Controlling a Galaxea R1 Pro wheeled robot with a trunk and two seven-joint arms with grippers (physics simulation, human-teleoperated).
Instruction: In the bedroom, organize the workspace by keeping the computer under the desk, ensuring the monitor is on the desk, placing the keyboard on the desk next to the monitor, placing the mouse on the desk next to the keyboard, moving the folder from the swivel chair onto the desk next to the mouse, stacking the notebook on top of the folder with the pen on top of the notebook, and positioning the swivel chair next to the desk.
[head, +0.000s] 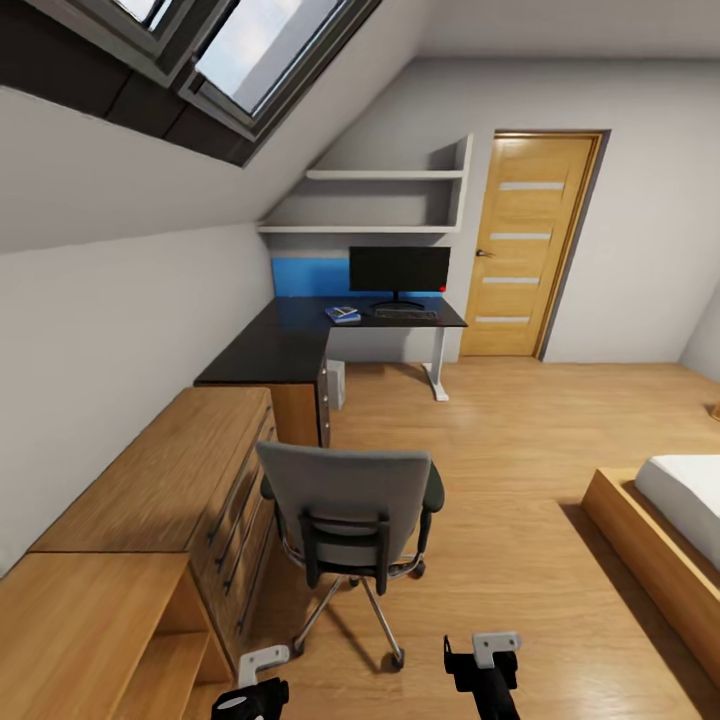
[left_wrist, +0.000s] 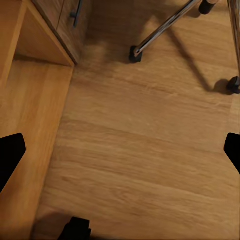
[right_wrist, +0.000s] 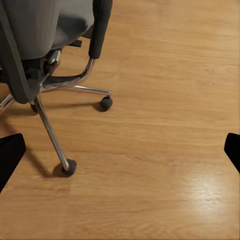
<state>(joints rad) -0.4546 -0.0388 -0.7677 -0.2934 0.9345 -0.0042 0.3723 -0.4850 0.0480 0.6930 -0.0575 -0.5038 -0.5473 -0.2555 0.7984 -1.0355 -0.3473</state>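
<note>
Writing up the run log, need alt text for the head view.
A grey swivel chair stands on the wood floor, back toward the camera, beside a light wood drawer chest. Across the room, the black L-shaped desk holds a monitor, keyboard and blue folder.

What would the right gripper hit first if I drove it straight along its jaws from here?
Most likely the bare wood floor. The right gripper points down at open planks, jaws wide apart and empty. The swivel chair and its nearest caster sit off to one side.
</note>
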